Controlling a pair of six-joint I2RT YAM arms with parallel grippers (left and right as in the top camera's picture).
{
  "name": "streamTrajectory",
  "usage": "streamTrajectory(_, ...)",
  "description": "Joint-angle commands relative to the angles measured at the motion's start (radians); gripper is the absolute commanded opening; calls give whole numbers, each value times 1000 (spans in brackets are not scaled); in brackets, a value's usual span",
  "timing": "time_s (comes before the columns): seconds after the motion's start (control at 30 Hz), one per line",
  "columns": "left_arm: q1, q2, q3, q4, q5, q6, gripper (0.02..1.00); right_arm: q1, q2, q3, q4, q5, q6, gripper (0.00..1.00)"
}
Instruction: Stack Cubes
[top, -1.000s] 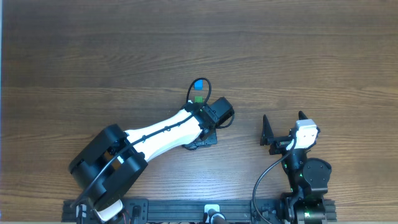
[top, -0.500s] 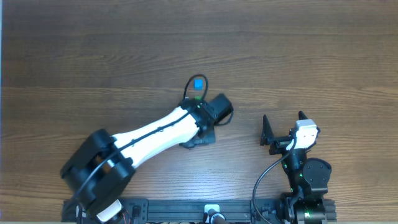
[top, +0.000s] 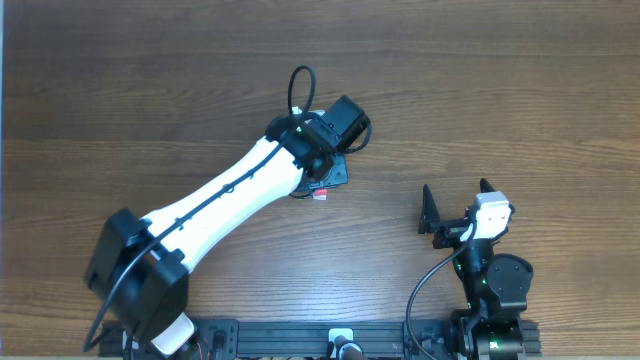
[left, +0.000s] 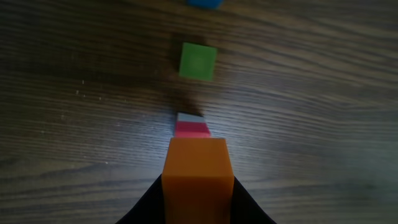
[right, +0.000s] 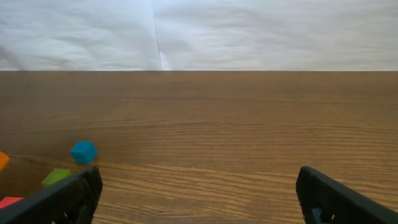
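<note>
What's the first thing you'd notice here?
The bright orange cube, pinched between the left fingers over the wooden table. Just past it, a red cube and then a green cube lie on the wood. The big white left arm slanting across the table stands out too.

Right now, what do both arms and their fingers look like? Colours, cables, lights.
Left arm: long white link, black joints, black cable along it looping at the wrist, green light there. Left fingers: black. Right arm: black, white wrist block, black cable curving from the base, green lights. Right fingers: black, tapered.
</note>
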Motion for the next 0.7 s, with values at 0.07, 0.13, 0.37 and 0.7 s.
streamTrajectory(0.07,3,58,6,-4,26,47,56,6,-10,-8,3,-11,-2,993)
streamTrajectory(0.13,3,68,6,-4,33,50,58,6,-10,-8,3,-11,-2,993)
streamTrajectory(0.37,-6,79,6,-5,45,57,53,6,-10,-8,3,-11,-2,991)
streamTrajectory(0.7,-7,98,6,-5,56,57,56,6,-10,-8,3,-11,-2,993)
